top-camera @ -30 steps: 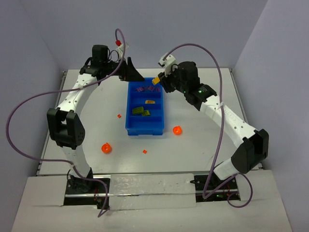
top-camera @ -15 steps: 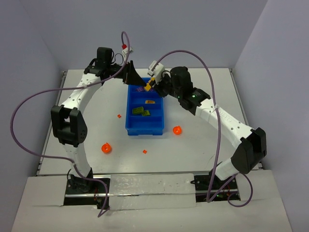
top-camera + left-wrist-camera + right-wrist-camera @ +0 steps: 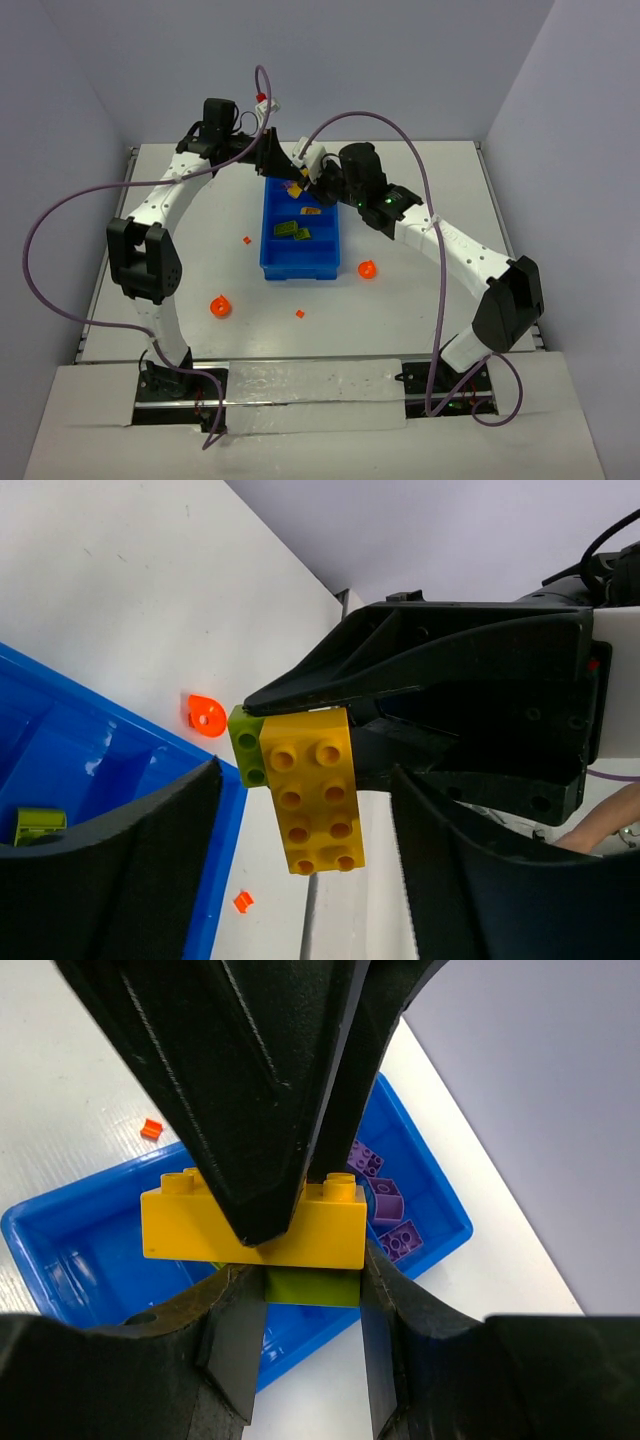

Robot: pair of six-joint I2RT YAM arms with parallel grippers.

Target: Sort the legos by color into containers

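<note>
White table (image 3: 250,290) bearing blue tray (image 3: 300,272) beneath right gripper (image 3: 302,183); closer to the bases than the gripper, round orange lego (image 3: 219,306) leftward, second round orange lego (image 3: 368,269) rightward, two tiny orange pieces (image 3: 247,240) (image 3: 299,313) between.

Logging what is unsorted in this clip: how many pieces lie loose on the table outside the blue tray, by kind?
Round orange pieces: 2
Small orange bits: 2
Total: 4
Not counted: the yellow-and-green brick pair held in the right gripper.
</note>
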